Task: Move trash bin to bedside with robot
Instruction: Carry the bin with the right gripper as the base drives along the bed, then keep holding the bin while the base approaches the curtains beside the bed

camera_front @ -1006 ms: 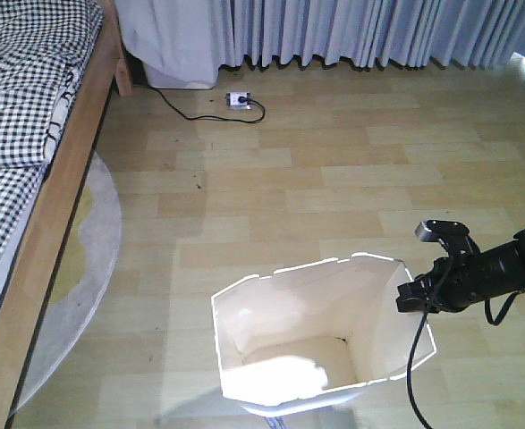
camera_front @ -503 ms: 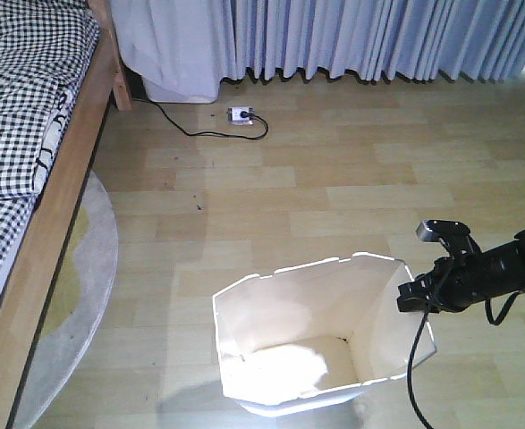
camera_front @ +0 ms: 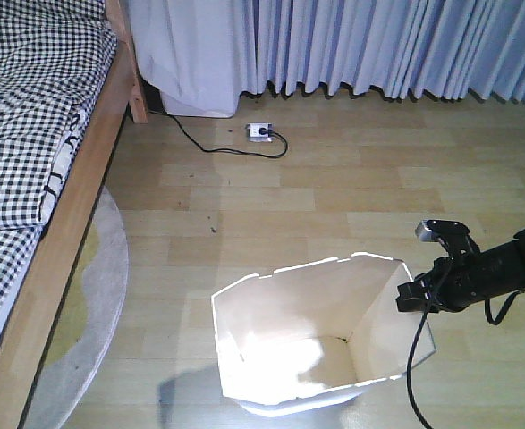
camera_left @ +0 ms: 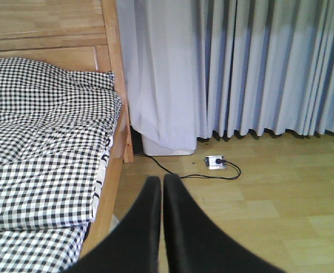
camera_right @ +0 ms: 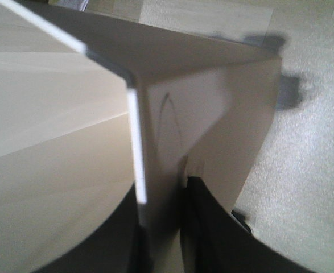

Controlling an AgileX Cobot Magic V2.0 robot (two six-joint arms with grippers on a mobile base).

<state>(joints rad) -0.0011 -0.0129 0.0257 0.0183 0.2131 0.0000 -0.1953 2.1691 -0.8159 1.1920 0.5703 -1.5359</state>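
The white trash bin point(camera_front: 289, 344) stands on the wooden floor at the bottom middle of the front view, its cream inside showing. My right gripper point(camera_front: 412, 298), on a thin black arm with a grey camera block, is shut on the bin's right rim. In the right wrist view one finger lies inside the bin wall point(camera_right: 212, 108) and one outside, with my right gripper point(camera_right: 164, 196) pinching it. The bedside is the wooden bed frame point(camera_front: 74, 214) with checked bedding point(camera_front: 21, 116), at the left, apart from the bin. My left gripper point(camera_left: 162, 185) is shut on nothing and points nearly level, ahead toward the curtains.
A round grey rug point(camera_front: 97, 295) lies partly under the bed, between bed and bin. A power strip point(camera_front: 262, 131) with a black cable lies near the grey curtains point(camera_front: 378, 45). A white box point(camera_left: 165, 149) sits under the curtain by the bedpost.
The bed, power strip and curtains have shifted right and down in the front view. The bin and my right gripper hold the same place in the frame.
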